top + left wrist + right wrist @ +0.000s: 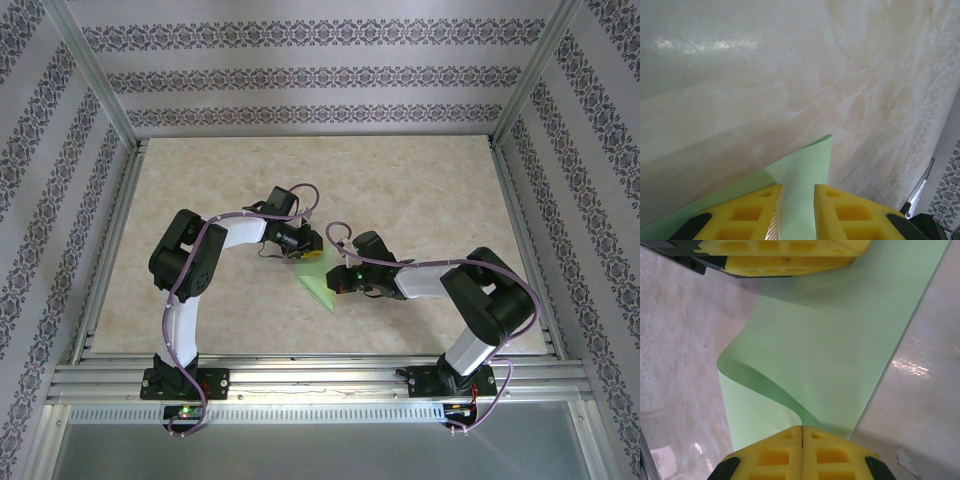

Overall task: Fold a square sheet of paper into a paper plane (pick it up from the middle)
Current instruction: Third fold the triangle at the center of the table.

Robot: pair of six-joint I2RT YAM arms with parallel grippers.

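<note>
square sheet of paper (840, 350) is mid-table, between the two arms; pale green, no dart shape and no sharp centre crease that I can see, so I judge we're early in the fold. In the right wrist view it runs as a broad band from the near fingers to the far ones: right edge straight, left edge rolled under in a soft bulge. right gripper (802, 432) has its jaws pressed together on the near edge, paper pinched between the pads. left gripper (798, 191) is on the opposite edge. Its own camera shows a slot between the yellow fingers with paper running through, and from the other side the fingers look rested on the sheet, so I read it as not clamped. One pinch and a hand resting on the opposite edge make sense: thin paper is floppy, and steadying both ends gives me control of where the bend lands. The bulge says the span is slack, likely so a layer can be rolled over. Can't tell whether the low corner touches the table (200, 180) or hangs just above it. Risk I see: pulling the arms apart with only the right clamp on tears or slips the paper, so the next move wants small, matched motion
</note>
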